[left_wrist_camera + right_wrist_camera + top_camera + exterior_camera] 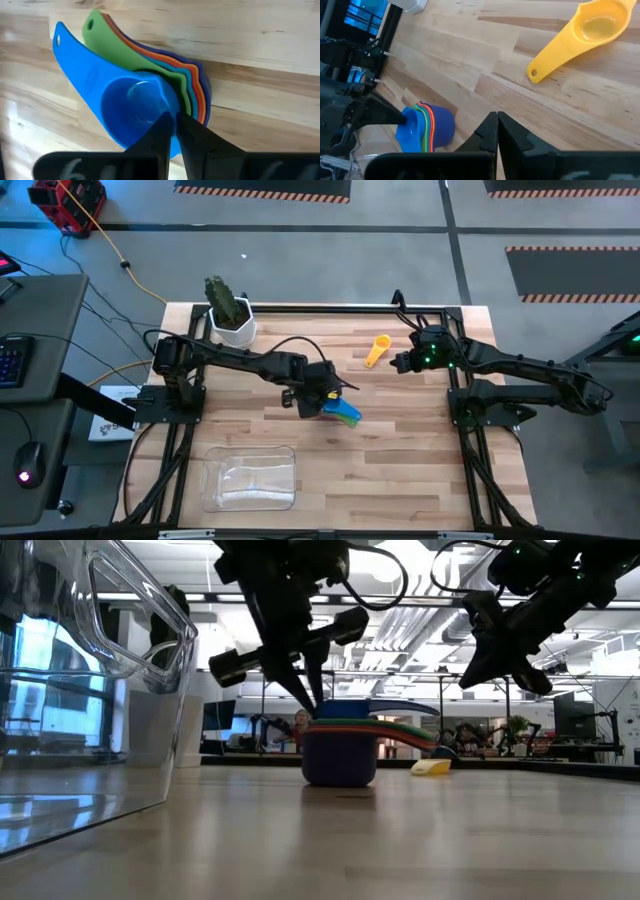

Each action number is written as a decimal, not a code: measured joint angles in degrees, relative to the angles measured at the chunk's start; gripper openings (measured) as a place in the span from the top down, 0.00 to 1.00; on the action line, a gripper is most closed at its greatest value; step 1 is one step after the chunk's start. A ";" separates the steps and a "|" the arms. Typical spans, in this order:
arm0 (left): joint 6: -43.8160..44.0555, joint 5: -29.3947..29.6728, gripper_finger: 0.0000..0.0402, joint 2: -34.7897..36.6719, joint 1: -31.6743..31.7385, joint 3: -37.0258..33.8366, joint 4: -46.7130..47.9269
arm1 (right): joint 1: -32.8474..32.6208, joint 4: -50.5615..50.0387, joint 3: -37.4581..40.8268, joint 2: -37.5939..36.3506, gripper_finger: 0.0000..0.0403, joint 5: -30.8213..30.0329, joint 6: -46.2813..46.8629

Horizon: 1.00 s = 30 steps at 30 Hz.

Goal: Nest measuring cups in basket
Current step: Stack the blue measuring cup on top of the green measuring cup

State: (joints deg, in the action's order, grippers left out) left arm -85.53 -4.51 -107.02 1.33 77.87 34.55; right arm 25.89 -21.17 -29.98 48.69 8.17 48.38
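Observation:
A nested stack of measuring cups stands on its base at the table's middle, the light blue cup innermost, with green, orange, red and dark blue shells around it; the handles fan out together. My left gripper is shut on the light blue cup's rim. A single yellow cup lies apart toward the far edge, bowl up. My right gripper hovers shut just right of the yellow cup, above the table, touching nothing. The clear basket sits near the front-left edge. My left gripper pinches the rim of the light blue cup on the side opposite the handles. One finger is inside the light blue bowl and the other just outside its wall. It comes from above, slanting. The stack's base rests on the table.
A white cactus pot stands at the far-left corner of the table. Black frame rails run along both sides. Bare wood lies between the stack and the basket.

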 joint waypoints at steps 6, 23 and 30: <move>1.44 0.13 0.93 0.00 0.01 0.00 -2.62 | 0.02 0.00 0.00 0.00 1.00 -0.45 0.04; 8.32 7.42 0.65 1.96 0.84 -0.03 -1.17 | -0.01 0.00 0.00 0.10 1.00 3.68 0.63; 17.97 6.85 0.72 8.05 3.62 -0.02 2.63 | -1.29 0.02 0.00 3.92 1.00 5.67 0.63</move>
State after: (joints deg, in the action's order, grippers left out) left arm -67.56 2.33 -98.98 4.95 77.84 37.19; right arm 24.60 -21.14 -29.98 52.60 13.85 49.01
